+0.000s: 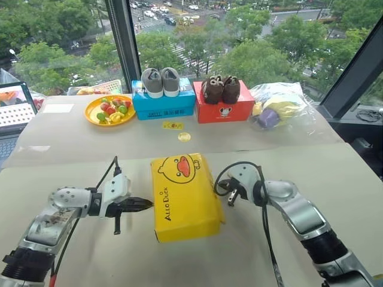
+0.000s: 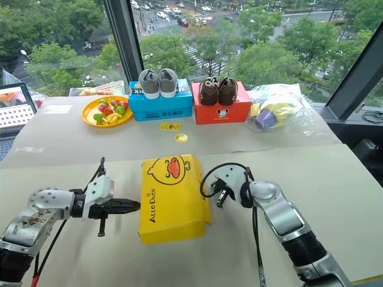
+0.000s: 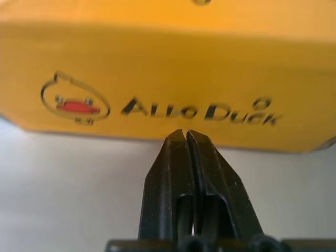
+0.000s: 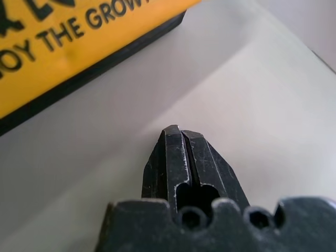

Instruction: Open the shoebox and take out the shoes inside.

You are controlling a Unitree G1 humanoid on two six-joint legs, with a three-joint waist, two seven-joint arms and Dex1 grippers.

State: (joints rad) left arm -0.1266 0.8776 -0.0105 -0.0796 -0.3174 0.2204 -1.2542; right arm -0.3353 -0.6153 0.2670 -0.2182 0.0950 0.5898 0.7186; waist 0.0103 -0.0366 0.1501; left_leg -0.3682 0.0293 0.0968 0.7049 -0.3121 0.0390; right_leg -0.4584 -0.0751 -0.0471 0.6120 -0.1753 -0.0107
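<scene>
The shoebox (image 1: 185, 194) lies shut in the middle of the table, its yellow lid showing a duck face and "ALLO DUCK" lettering. The shoes are hidden inside it. My left gripper (image 1: 148, 204) is shut and empty, with its tips pointing at the box's left side and a small gap between them and the lid wall (image 3: 168, 79). At the box's right side my right gripper (image 4: 181, 131) is also shut and empty. It hangs over bare table just beside the lid edge and dark base (image 4: 79, 79).
At the back stand a blue box (image 1: 163, 104) with a grey pair on top and a red box (image 1: 223, 109) with a brown pair. A yellow fruit plate (image 1: 109, 111) and a laptop (image 1: 12, 113) are back left. A plastic bag (image 1: 281, 110) lies back right.
</scene>
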